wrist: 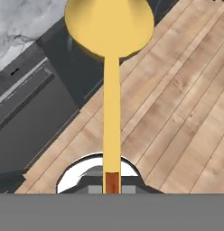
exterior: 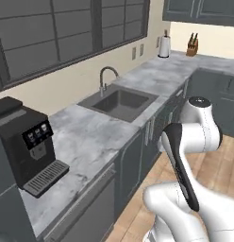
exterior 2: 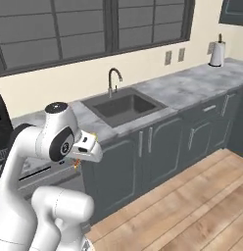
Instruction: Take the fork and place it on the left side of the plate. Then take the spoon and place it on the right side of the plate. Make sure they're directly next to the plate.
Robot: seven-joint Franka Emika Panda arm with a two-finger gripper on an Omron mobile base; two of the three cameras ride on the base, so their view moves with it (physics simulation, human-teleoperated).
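1. Gripping the spoon (wrist: 112,90) by the end of its thin handle, the gripper (wrist: 112,182) is closed on it, with the round yellow bowl pointing away from the hand
2. Seen from the hand, the spoon hangs in the air over the wood floor (wrist: 186,113), in front of dark cabinet doors (wrist: 37,122), with a strip of marbled grey counter (wrist: 23,27) at the far left
3. From the left base, the arm (exterior: 185,156) is folded low in front of the cabinets, beside the counter edge
4. On the counter sit a sink (exterior: 120,103) with a tap (exterior: 105,78), and a black coffee machine (exterior: 27,142) nearer, to the left
5. At the far end stand a paper towel roll (exterior: 164,46) and a knife block (exterior: 192,45)
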